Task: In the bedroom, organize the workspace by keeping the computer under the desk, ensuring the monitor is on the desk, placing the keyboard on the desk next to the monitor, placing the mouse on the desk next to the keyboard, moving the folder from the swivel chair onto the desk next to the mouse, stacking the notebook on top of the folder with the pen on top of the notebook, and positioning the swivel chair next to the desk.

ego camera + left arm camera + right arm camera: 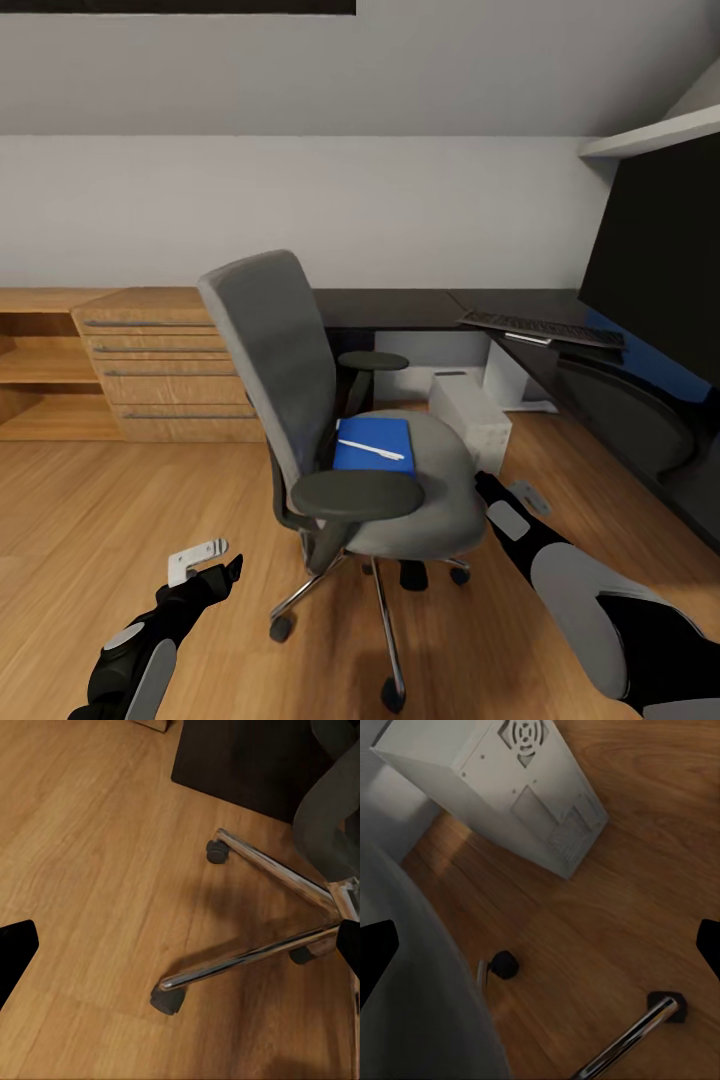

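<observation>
The blue folder point(373, 445) lay flat on the seat of the swivel chair point(330, 420) with the pen point(376, 450) loose across it, at about your 12 o'clock, and that pen looked likely to roll off if you tilted the folder on lifting. Your right gripper point(512, 496) sat released beside the seat at 2 o'clock and your left gripper point(205, 562) hung released at 10 o'clock. Any nudge could have rolled the chair on its castors toward the computer point(470, 410).

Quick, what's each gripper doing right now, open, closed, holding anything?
Left gripper: open, holding nothing, above the floor beside the chair.
Right gripper: open, holding nothing, beside the chair seat.
</observation>
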